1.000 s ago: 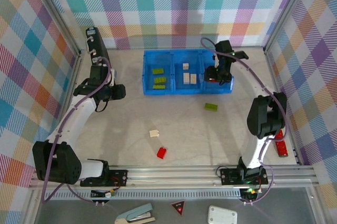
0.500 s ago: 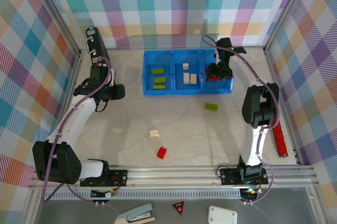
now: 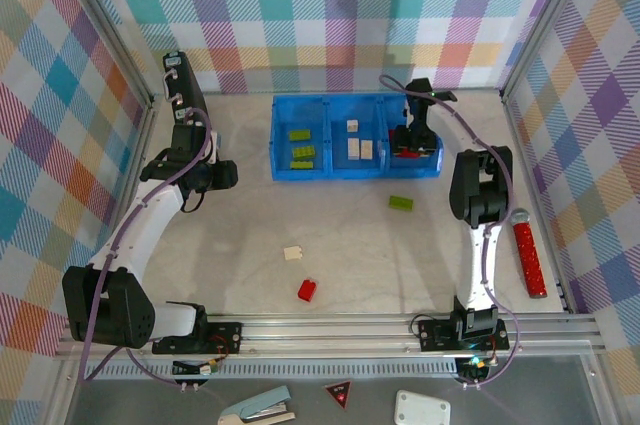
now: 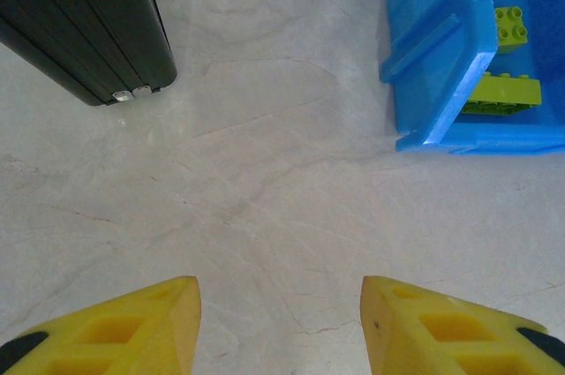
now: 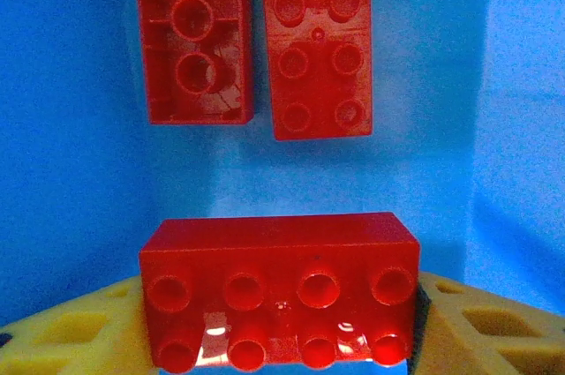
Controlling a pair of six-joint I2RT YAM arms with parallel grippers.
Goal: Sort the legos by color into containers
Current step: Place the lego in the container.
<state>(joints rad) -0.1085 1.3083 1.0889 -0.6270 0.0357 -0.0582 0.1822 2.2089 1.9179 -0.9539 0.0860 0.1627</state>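
right gripper (image 5: pixel 281 340): clamped on red brick (image 5: pixel 279 256), long axis across jaws
tray (image 5: pixel 71 198): end compartment holding reds, right under brick
left gripper (image 4: pixel 281 326): apart, empty

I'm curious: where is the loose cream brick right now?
In the top view, the cream brick lies on the table left of centre, just beyond the loose red brick.

I count one tray (image 3: pixel 330 174) with three compartments. Green bricks (image 3: pixel 303 152): four, with three in the left compartment and one loose on the tabletop (image 3: pixel 250 235). Cream bricks (image 3: pixel 354 148): four, with three in the middle and one loose. Red bricks (image 5: pixel 278 291): three at the right compartment, one loose. One long red bar (image 3: pixel 529 258).
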